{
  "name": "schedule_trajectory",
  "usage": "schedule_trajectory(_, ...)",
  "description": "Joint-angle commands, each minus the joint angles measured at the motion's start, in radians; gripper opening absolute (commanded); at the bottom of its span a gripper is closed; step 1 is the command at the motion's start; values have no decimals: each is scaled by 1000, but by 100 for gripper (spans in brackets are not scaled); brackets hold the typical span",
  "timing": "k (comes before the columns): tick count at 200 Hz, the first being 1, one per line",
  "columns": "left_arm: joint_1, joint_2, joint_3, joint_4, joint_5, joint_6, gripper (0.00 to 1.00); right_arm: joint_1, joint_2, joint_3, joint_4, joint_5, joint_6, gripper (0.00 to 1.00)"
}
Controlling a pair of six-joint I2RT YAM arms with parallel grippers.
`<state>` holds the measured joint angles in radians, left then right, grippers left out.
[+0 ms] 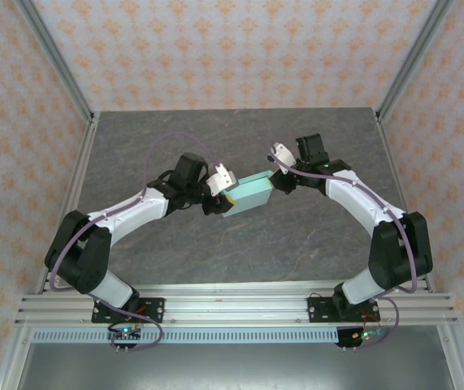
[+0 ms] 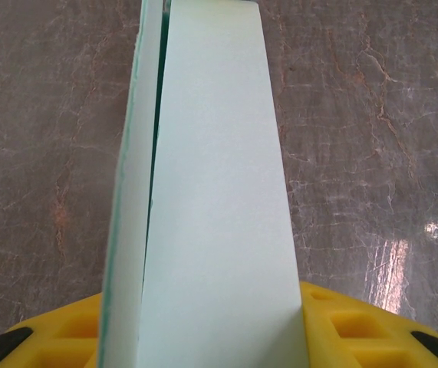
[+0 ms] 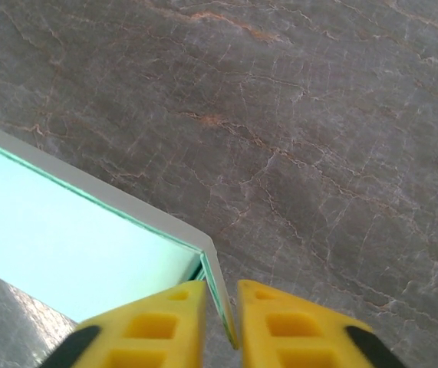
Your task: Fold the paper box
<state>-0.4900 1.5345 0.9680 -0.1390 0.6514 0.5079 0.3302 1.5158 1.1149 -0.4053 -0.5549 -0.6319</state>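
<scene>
Tabletop (image 1: 215,138) of grey veined stone takes up the middle of my overhead feed, fenced by aluminium posts (image 1: 57,61) and orange-patterned wall panels (image 1: 215,49). From their bases on the near rail (image 1: 232,307), both arms bow outward and then reach in toward each other. The left arm (image 1: 126,213) runs from its elbow at the near left toward the far right, and the right arm (image 1: 362,203) mirrors it from the near right, wrist turned left.

They meet around mid-table, and between them I see the paper box (image 1: 249,193), a pale mint-blue flat rectangle, angled so its right end lies farther from me than its left.

The left gripper (image 1: 225,201) has the box's left end. On my left wrist feed the box (image 2: 211,199) stands up between the yellow fingers (image 2: 357,333), which sit partly apart with the box body filling the gap. A narrow dark seam (image 2: 157,138) runs along its left side where two card layers part.

The right gripper (image 1: 277,182) is at the box's far right corner. On my right wrist feed its yellow fingers (image 3: 153,330) are almost together, closing on a thin end flap (image 3: 217,276) of the box (image 3: 65,245) edge-on between them.
</scene>
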Motion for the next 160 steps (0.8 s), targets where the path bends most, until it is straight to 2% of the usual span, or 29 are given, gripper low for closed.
schedule_trajectory(1,5,7,36,-17,17,14,32,-2,-5,43,-8,-13,31,12)
schedule_trajectory(35,5,43,65,-52,-27,12,33,14,-6,74,-44,46,129,6)
schedule_trajectory(107,-2,106,114,-98,-97,10,34,97,31,160,-158,186,347,5)
schedule_trajectory(160,-11,131,134,-116,-140,18,35,114,79,224,-219,201,473,5)
